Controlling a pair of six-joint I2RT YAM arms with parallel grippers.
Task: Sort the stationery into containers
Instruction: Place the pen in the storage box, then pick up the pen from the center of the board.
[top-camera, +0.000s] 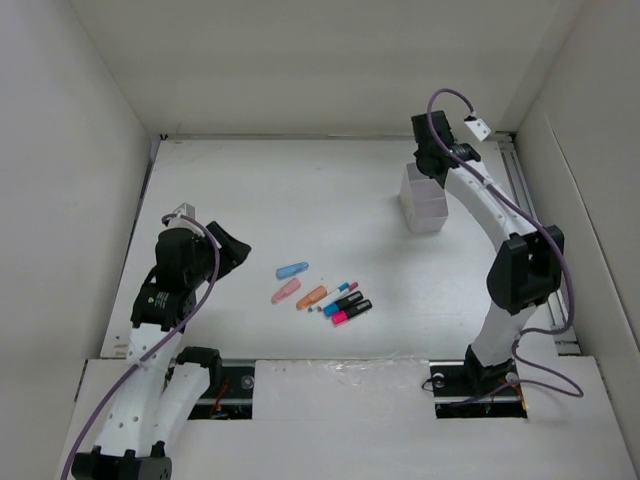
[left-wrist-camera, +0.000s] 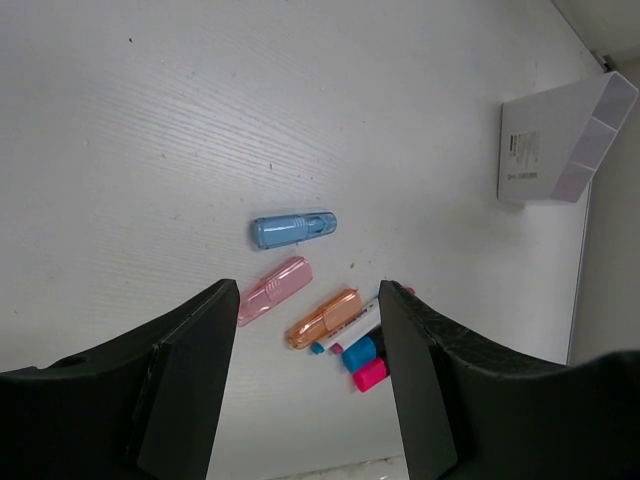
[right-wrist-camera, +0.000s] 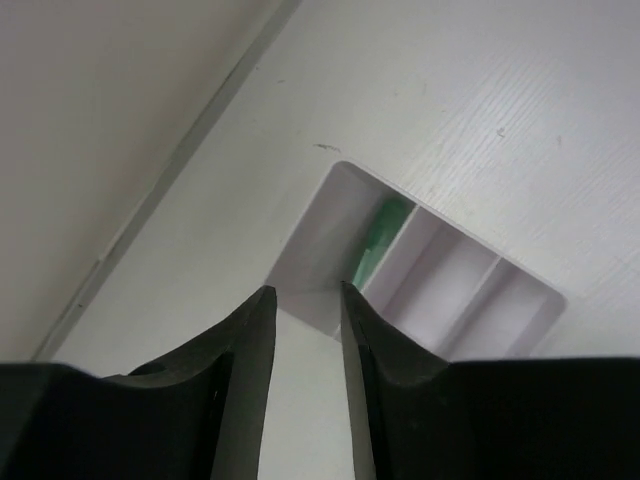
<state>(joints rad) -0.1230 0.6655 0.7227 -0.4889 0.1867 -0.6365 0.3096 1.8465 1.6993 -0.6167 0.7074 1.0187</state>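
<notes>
The loose stationery lies left of the table's middle: a blue piece (top-camera: 292, 270), a pink piece (top-camera: 286, 290), an orange piece (top-camera: 312, 297), a thin pen (top-camera: 340, 292), and black markers with a blue end (top-camera: 343, 303) and a pink end (top-camera: 350, 314). My left gripper (top-camera: 236, 250) is open and empty, hovering left of them. In the left wrist view the left gripper (left-wrist-camera: 308, 290) frames the pink piece (left-wrist-camera: 272, 291) and the orange piece (left-wrist-camera: 323, 318). My right gripper (top-camera: 432, 166) is over the white box (top-camera: 425, 208). In the right wrist view the right gripper (right-wrist-camera: 306, 290) is slightly open and empty at the box's near corner (right-wrist-camera: 330, 220). A green piece (right-wrist-camera: 380, 238) lies in one compartment.
White walls enclose the table on the left, back and right. A metal rail (top-camera: 530, 200) runs along the right side. The box also shows far right in the left wrist view (left-wrist-camera: 560, 140). The blue piece (left-wrist-camera: 292, 229) lies beyond the left fingertips.
</notes>
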